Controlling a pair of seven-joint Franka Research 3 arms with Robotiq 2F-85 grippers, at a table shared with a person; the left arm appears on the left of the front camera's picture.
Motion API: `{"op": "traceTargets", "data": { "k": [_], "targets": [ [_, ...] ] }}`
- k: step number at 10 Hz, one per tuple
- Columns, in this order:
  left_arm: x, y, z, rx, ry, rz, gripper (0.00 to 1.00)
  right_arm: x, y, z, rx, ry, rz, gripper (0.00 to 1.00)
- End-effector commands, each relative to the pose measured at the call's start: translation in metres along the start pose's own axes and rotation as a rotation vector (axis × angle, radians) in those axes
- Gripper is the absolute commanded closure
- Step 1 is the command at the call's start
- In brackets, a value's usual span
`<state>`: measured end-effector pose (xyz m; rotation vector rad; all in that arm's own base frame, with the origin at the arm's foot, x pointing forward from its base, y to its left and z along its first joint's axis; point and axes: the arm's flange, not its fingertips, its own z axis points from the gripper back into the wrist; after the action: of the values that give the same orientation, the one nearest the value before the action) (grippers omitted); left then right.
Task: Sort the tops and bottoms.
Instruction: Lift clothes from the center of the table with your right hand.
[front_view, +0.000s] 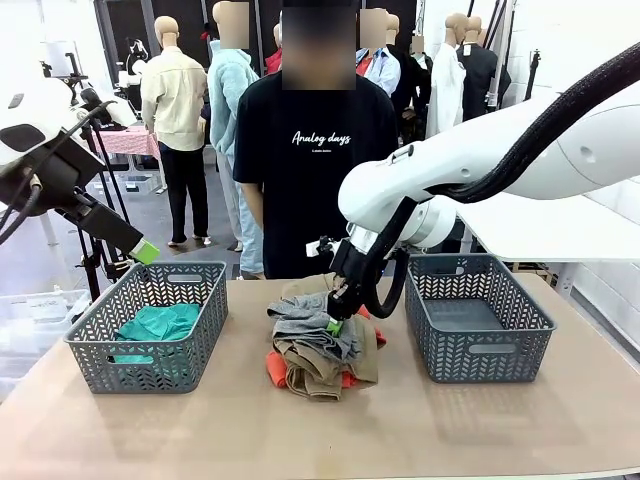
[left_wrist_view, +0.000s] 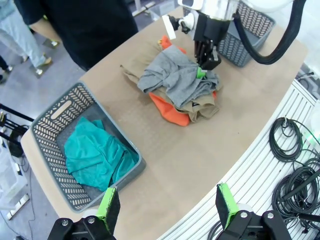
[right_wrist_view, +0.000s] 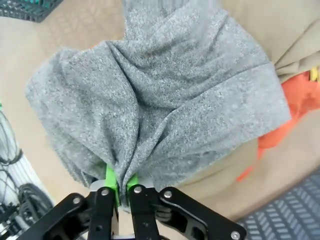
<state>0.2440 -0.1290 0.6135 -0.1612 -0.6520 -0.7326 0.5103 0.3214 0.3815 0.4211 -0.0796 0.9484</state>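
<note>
Tabletop centre: right gripper pinches grey garment, perhaps by a fold.

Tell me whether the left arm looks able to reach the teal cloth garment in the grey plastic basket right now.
Probably yes. The open left gripper hangs by the grey basket, the teal garment lies uncovered inside, and nothing stands between them.

Two baskets: left basket, right basket; four garments: teal garment, grey garment, khaki garment, orange garment; one person.
</note>
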Motion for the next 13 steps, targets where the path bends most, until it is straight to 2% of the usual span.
{"op": "traceTargets", "data": {
  "k": [1,2,7,10,13],
  "targets": [
    [-0.001,0.001,-0.001,-0.011,-0.004,0.0,0.0,0.001,0.008,0.024,-0.134,-0.06,0.067,1.0],
    [-0.001,0.001,-0.001,-0.011,-0.004,0.0,0.0,0.002,0.013,0.039,-0.183,-0.09,0.076,1.0],
    [-0.001,0.001,-0.001,-0.011,-0.004,0.0,0.0,0.015,0.025,0.111,-0.278,-0.263,0.098,1.0],
    [-0.001,0.001,-0.001,-0.011,-0.004,0.0,0.0,0.038,0.045,0.185,-0.382,-0.394,0.14,1.0],
    [-0.001,0.001,-0.001,-0.011,-0.004,0.0,0.0,0.045,0.059,0.215,-0.415,-0.466,0.174,1.0]
  ]
}}
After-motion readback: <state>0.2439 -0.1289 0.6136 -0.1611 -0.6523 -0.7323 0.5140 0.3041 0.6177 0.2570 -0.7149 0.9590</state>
